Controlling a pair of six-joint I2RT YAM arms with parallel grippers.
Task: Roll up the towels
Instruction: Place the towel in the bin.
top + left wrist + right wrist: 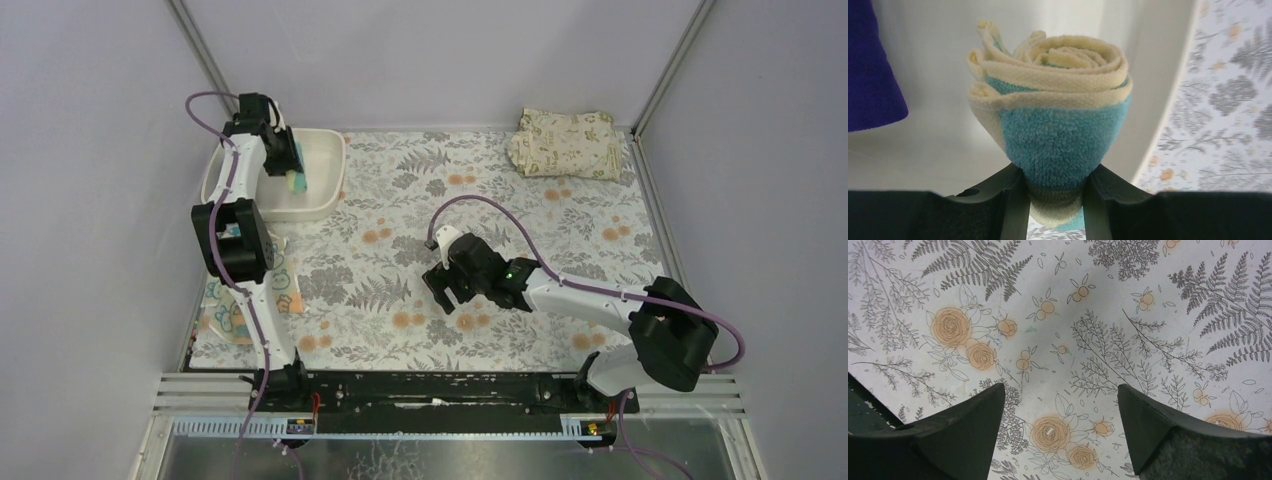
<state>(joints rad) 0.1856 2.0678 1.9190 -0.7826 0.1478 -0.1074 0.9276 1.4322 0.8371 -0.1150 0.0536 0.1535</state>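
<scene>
Shows the left claw (pixel 1055 200) pinching a rolled towel (pixel 1058 125) by its lower end, with matte black fingers (pixel 1015 200) pressed into either side. Above the grip, a fat spiral of looped terry: teal pile on the outer wrap, a cream woven border coiling inward at the top, layers slightly uneven. To the left of this claw, part of a purple towel (pixel 870 65): deep plain pile with a rounded lower edge, cut off by the frame. Behind both, the smooth white wall of a plastic tub (pixel 1148 75), a rounded rectangle from above, at the far left of the counter (pixel 560 230). Past the tub's rim to the claw's right, a flat printed covering with grey ferns and orange blossoms.

Shows the right claw (pixel 1060 410) spread wide over the middle of the counter, its two dark wedge-shaped fingers (pixel 963 440) framing bare print: fine-lined fern fronds, sprigs, peach roses. Far beyond this claw, in the back right corner, a beige cloth (pixel 565 143), folded and puffy, with a small leaf pattern. Well to this claw's left, beside the left arm's lower section, a flat towel (pixel 225 315), pale with teal marks, partly hidden under the arm.
</scene>
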